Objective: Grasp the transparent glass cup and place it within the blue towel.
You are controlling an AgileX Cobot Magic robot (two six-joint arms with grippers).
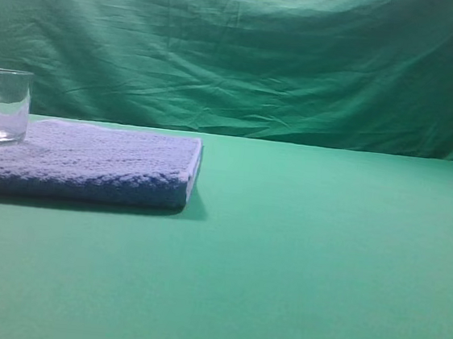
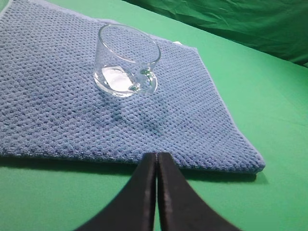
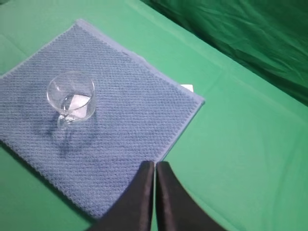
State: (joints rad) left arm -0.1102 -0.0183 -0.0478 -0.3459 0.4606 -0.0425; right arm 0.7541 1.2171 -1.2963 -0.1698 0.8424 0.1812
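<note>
So the cup (image 2: 126, 60) is sitting upright on the towel (image 2: 57, 110), well inside its edges, with the little handle (image 2: 147, 83) pointing toward the right wrist camera. In the high view you only catch the cup (image 1: 0, 107) at the far left edge of the frame, resting on top of the towel (image 1: 89, 163), which lies flat on the green table (image 1: 322, 260) in front of a wrinkled green backdrop (image 1: 247, 50). From the right wrist view the cup (image 3: 70, 97) is on the left half of the towel (image 3: 130, 125), and a small white tag (image 3: 187, 88) pokes out from under the towel's far edge. Left gripper (image 2: 157, 156) has its two black fingers pressed together with nothing between them, hanging just off the near edge of the towel, clear of the cup. Right gripper (image 3: 154, 165) is the same deal, fingers pressed together and empty, over the towel's near right edge, well apart from the cup.
</note>
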